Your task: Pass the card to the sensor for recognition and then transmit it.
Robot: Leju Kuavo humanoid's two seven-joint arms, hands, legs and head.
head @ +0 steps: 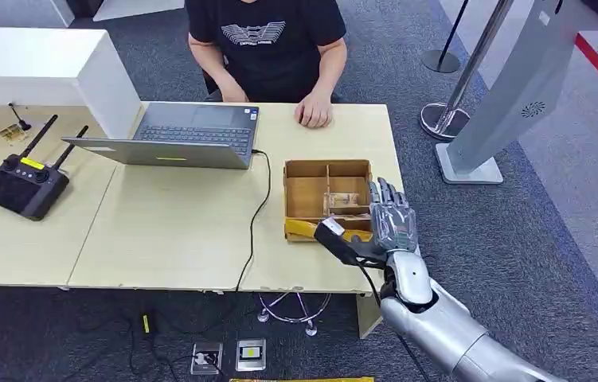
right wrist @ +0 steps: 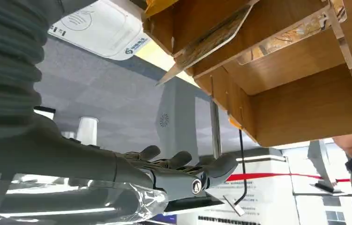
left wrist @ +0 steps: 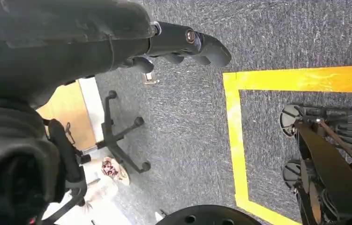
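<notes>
A wooden divided box (head: 305, 196) stands at the table's right end, with a card (head: 346, 204) in a clear holder in its near right compartment. My right hand (head: 388, 225) hovers at the box's near right corner, fingers spread and pointing away from me, dark thumb out to the left, holding nothing. In the right wrist view the hand (right wrist: 178, 172) is stretched flat beside the box (right wrist: 295, 98), where a card (right wrist: 211, 41) leans in a compartment; a white reader pad (right wrist: 100, 29) lies beside the box. My left hand (left wrist: 174, 47) hangs over the carpet, loosely bent and holding nothing.
A person sits across the table, one hand (head: 314, 111) resting on it. An open laptop (head: 192, 135) with a black cable (head: 259, 208) sits centre, and a black remote controller (head: 23, 181) at the left. A grey gate post (head: 510, 95) and stanchion (head: 443, 115) stand to the right.
</notes>
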